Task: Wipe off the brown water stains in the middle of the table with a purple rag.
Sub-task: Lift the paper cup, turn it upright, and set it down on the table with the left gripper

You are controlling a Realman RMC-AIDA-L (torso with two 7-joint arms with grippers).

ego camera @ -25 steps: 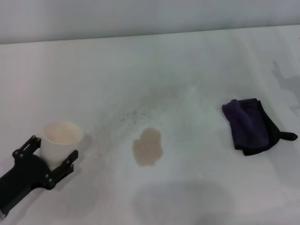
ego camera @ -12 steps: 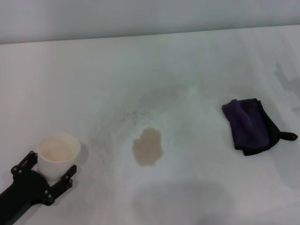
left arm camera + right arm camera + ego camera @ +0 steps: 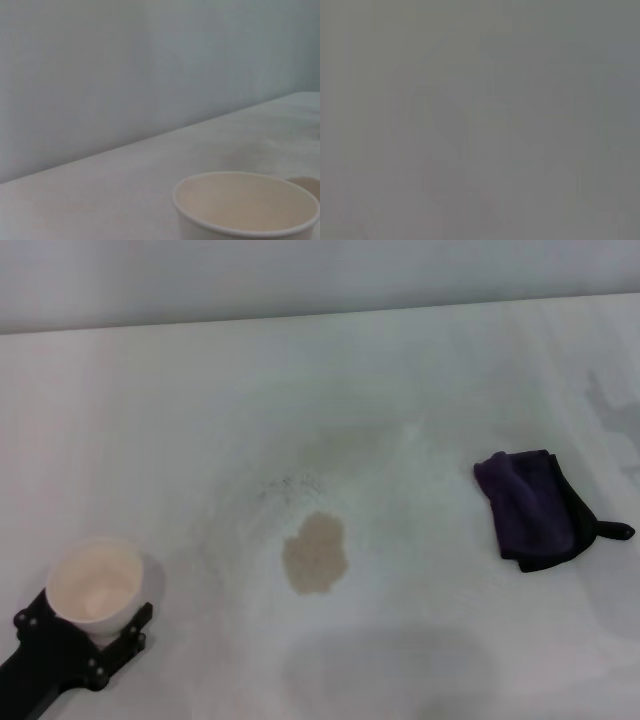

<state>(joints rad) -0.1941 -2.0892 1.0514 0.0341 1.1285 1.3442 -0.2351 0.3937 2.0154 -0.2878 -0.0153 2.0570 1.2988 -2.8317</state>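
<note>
Stains: light tan-brown, irregular blotch of liquid, the brown water stains (image 3: 315, 553), at centre of the wide white tabletop (image 3: 330, 380). Small dark purple rag with black edging and loop tab (image 3: 535, 508) lies bunched at 3 o'clock from the blotch, well apart, untouched. White paper cup (image 3: 92, 587) sits at 8 o'clock, upright, clasped between the two black fingers of the left gripper (image 3: 75, 632). Right gripper not seen in any view.
</note>
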